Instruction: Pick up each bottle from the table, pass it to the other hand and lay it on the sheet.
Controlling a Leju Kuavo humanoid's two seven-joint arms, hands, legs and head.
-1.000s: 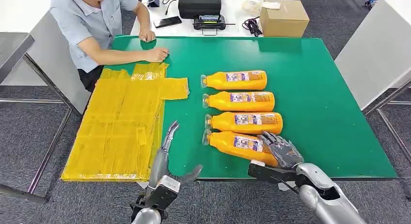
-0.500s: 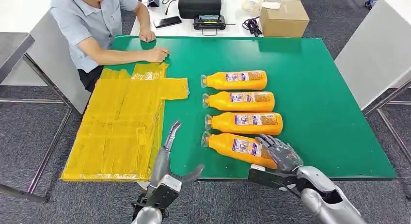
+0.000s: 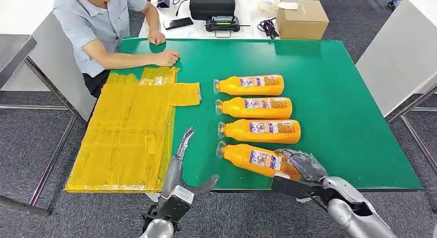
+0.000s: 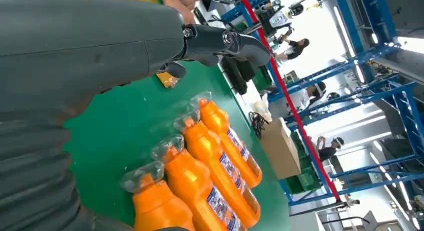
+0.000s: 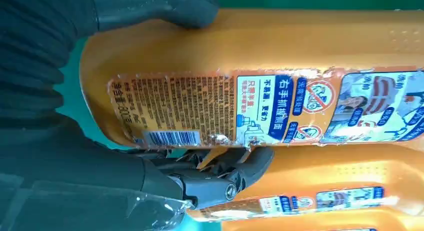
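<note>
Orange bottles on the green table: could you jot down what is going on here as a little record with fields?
bottles: four orange bottles lying side by side on the green table
nearest bottle: gripped at its base end by the right hand, thumb on one side and fingers on the other
left hand: holds nothing, fingers apart, over the table's near edge
yellow sheet: no bottle on it yet
person: seated at the far corner, one hand by the sheet
</note>
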